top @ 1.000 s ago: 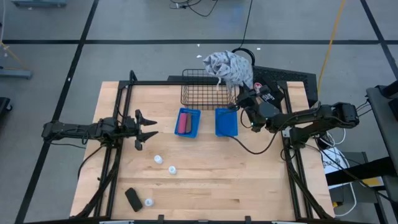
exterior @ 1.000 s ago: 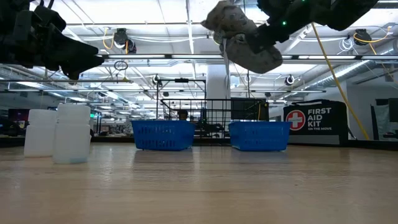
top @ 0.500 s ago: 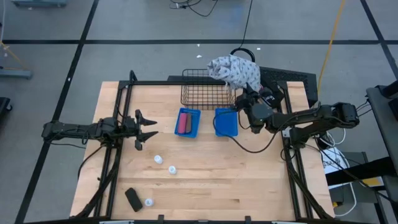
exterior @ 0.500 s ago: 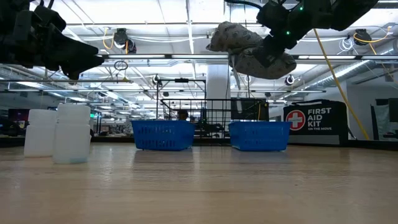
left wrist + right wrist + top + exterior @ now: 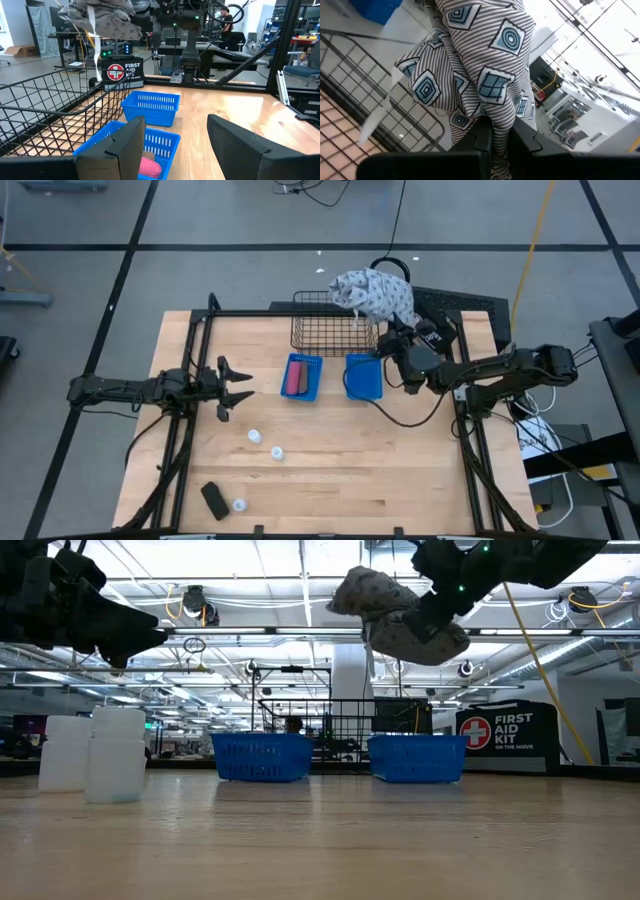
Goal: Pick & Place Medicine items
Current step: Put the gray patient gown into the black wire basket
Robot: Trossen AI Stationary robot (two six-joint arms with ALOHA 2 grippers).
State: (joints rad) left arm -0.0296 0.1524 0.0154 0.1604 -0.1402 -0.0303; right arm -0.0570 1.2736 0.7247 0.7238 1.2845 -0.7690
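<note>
Three small white bottles [image 5: 254, 436] and a black oblong piece [image 5: 213, 499] lie toward the desk's near-left corner: judged light, rigid, roll-prone; grip bottles across the body. Left gripper [image 5: 236, 388] hovers above, fingers wide. Right gripper [image 5: 393, 340], far edge, pinches a patterned cloth [image 5: 372, 293].

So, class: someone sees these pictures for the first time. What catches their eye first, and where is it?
First, the patterned cloth hanging bunched in the air from the right gripper, over the far right corner of the wire basket. Next, the two blue bins side by side in front of that basket. Then the open left gripper waiting at the table's left.
</note>
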